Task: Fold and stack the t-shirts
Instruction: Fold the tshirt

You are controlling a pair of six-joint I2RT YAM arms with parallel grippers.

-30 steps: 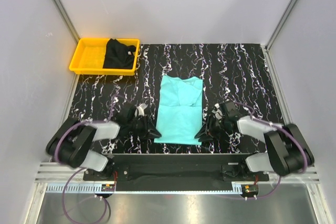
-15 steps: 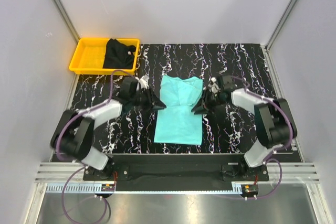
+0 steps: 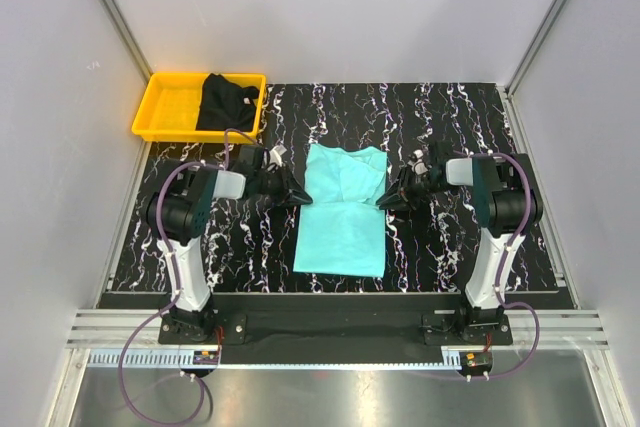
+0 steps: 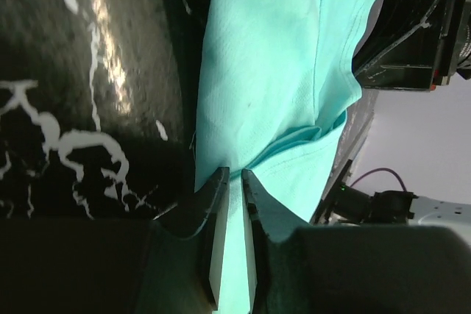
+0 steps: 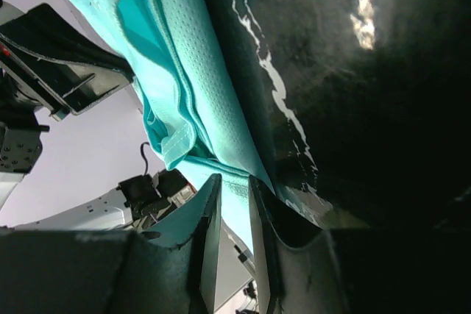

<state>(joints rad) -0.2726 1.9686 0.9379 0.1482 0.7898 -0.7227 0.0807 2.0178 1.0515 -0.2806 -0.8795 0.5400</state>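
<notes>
The turquoise t-shirt (image 3: pixel 342 212) lies folded into a long strip in the middle of the marbled table. My left gripper (image 3: pixel 300 198) is at its left edge about halfway down, and my right gripper (image 3: pixel 385 201) is at its right edge opposite. In the left wrist view the jaws (image 4: pixel 234 173) stand a narrow slit apart with the teal cloth (image 4: pixel 272 71) running between them. The right wrist view shows the same: the gripper (image 5: pixel 234 178) pinches the shirt's folded edge (image 5: pixel 184 71). The black t-shirt (image 3: pixel 226 102) lies bunched in the tray.
A yellow plastic tray (image 3: pixel 170 112) stands at the back left corner of the table (image 3: pixel 450 127). Grey walls with metal rails close in both sides. Both arm bases sit at the near edge.
Both grippers have moved from the shirt's near corners up along its sides to about mid-length, and their jaws have narrowed on the edges. The shirt itself has stayed flat.
</notes>
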